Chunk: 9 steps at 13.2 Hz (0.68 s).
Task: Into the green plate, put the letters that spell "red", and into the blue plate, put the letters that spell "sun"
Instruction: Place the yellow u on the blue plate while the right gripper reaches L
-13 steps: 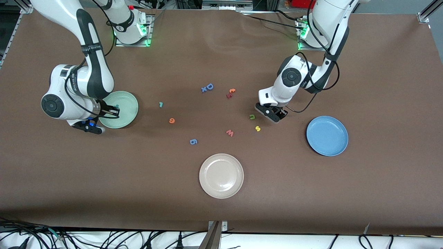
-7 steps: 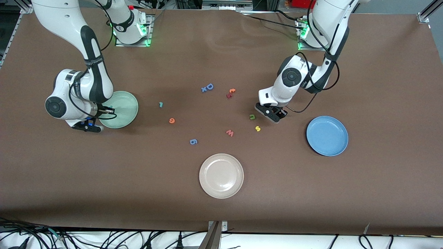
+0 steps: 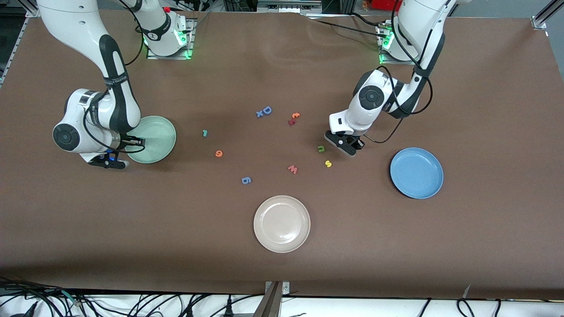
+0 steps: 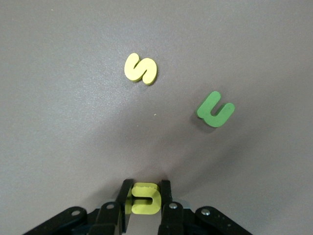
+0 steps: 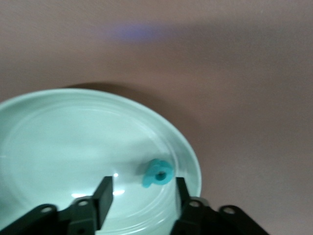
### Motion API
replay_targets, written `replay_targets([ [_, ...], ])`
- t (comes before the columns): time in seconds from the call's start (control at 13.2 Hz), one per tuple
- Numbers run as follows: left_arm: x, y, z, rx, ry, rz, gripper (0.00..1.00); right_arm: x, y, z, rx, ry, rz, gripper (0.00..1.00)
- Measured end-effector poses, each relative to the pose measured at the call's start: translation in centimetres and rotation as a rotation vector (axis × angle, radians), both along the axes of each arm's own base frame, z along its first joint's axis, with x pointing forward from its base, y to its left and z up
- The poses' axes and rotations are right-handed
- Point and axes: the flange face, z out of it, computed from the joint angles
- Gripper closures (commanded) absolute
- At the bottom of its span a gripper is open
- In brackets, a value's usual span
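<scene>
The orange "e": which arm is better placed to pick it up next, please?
Probably the right. Its pincer is open over the green plate, the teal "d" lying in it, and the orange "e" lies toward its end. The left pincer grips the yellow "u".

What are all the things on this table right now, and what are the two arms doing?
green plate: 1, pale mint, right arm's end of the table.
teal "d": 1, lying in the green plate.
blue plate: 1, left arm's end.
beige plate: 1, nearest the front camera.
teal "r": 1, on the table.
orange "e": 1, nearer the front camera than the "r".
yellow "s": 1, on the table.
green "n": 1, beside the "s".
yellow "u": 1, between the left gripper's fingers.
red "w": 1.
blue letters: a "D" pair and a separate "g" shape.
red and orange pair: 1.
left gripper: shut on the "u".
right gripper: open over the green plate.
</scene>
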Motion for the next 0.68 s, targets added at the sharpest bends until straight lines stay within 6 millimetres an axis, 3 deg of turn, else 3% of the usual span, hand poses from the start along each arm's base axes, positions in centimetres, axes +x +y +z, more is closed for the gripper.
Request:
replay_targets([
  [0.23, 0.9, 1.0, 0.3, 0.008, 0.012, 0.019, 0.81, 1.2, 5.0, 3.7, -0.003, -0.014, -0.077, 0.01],
  [0.38, 3.0, 3.2, 1.9, 0.023, 0.040, 0.024, 0.81, 1.0, 9.6, 5.2, -0.012, -0.030, -0.139, 0.01],
  [0.53, 5.9, 6.7, 4.2, 0.031, 0.061, 0.017, 0.82, 0.2, 14.5, 5.1, -0.025, -0.028, -0.191, 0.02],
  [0.68, 8.6, 11.5, 6.3, 0.029, 0.070, -0.013, 0.84, -0.8, 18.9, 4.5, -0.035, -0.042, -0.223, 0.02],
])
